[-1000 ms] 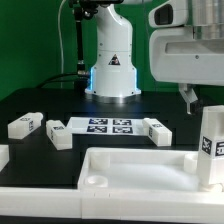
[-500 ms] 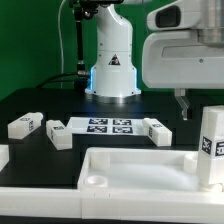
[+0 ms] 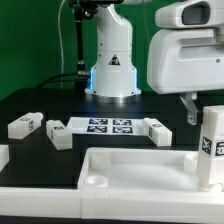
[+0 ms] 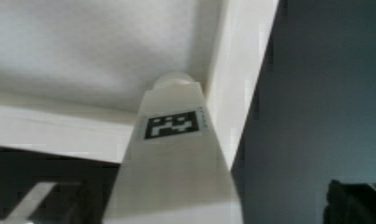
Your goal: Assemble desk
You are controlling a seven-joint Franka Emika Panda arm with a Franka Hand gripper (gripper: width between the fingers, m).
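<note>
The arm's base column (image 3: 112, 50) is glossy white and rounded, narrowing upward. Its front carries a black triangular warning sign (image 3: 112, 62). A ring of blue light (image 3: 110, 93) glows round its foot. Thin black cables (image 3: 78, 45) run beside it on the exterior view's left. The near housing (image 3: 188, 60) is a boxy white block with a rounded pale cap (image 3: 185, 14) and a thin pale grey finger (image 3: 187, 106) beneath.

The marker board (image 3: 108, 126) lies on the tabletop (image 3: 120, 172), between loose legs (image 3: 157, 130).
</note>
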